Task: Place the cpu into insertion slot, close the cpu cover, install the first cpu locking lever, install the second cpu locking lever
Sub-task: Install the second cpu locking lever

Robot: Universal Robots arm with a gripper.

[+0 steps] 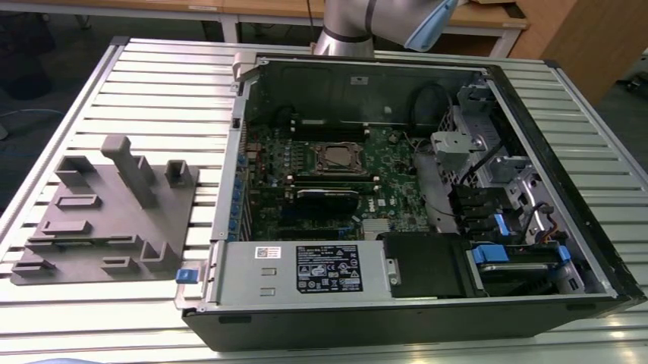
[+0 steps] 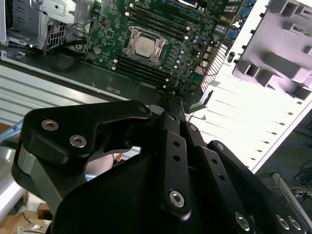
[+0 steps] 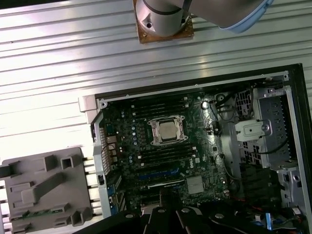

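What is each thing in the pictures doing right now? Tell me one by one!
cpu: lying flat in the insertion slot, silver top showing.
insertion slot: filled by the cpu.
cpu cover: down around the cpu, its cut-out centre showing the chip.
computer case: lying on its side, open, side panel off.
grey fixture tray: sitting on the table beside the case.
tool: shut, holding nothing, raised clear of the motherboard.

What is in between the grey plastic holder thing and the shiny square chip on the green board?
In the first wrist view, the computer case's metal side wall and a strip of green board with small parts lie between the grey holder and the chip.
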